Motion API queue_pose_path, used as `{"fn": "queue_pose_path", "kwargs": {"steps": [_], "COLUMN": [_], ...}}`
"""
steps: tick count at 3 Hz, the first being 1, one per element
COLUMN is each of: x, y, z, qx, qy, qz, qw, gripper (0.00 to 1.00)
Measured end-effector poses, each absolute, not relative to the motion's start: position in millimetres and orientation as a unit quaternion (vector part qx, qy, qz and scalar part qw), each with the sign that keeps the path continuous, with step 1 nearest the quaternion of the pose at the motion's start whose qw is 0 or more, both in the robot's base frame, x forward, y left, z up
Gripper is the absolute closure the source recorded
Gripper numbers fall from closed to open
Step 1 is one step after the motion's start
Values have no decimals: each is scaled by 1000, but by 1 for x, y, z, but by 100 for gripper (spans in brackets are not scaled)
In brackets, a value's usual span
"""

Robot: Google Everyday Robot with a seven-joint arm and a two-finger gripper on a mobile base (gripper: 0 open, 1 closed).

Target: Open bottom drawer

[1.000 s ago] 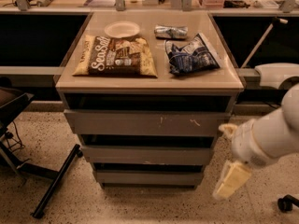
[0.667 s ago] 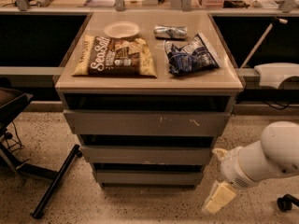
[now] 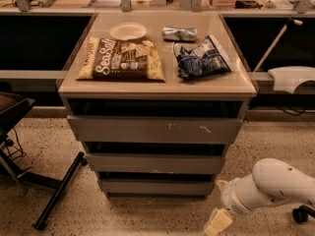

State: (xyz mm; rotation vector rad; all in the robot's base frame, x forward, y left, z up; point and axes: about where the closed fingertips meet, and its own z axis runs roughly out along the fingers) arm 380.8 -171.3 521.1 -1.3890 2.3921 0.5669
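The bottom drawer point(image 3: 156, 186) is the lowest and smallest of three flat grey fronts under the beige cabinet top point(image 3: 157, 85); it sits pushed in. Above it are the middle front point(image 3: 155, 162) with a pale chip and the top front point(image 3: 155, 130) with white scratches. My white arm point(image 3: 270, 186) comes in from the lower right. My gripper point(image 3: 217, 223) hangs low near the floor, to the right of and slightly below the bottom drawer's right end, not touching it.
On the cabinet top lie a brown SeaSalt chip bag point(image 3: 121, 59), a white plate point(image 3: 128, 31), a blue chip bag point(image 3: 199, 59) and a small silver packet point(image 3: 179, 33). A black chair base point(image 3: 51, 193) stands at left. A white object point(image 3: 291, 77) sits at right.
My arm and gripper have dropped lower and moved left toward the bottom drawer's right end. The drawers have not moved.
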Motion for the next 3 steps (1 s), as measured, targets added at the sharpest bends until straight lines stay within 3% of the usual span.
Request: {"fn": "queue_pose_path", "kwargs": {"steps": [1,3], "x": [381,421], "y": [-171,-92], "z": [521,466], "qx": [-486,-436], "qy": [836,832], "qz": [198,250], "qw": [158,236], "gripper": [0,0]}}
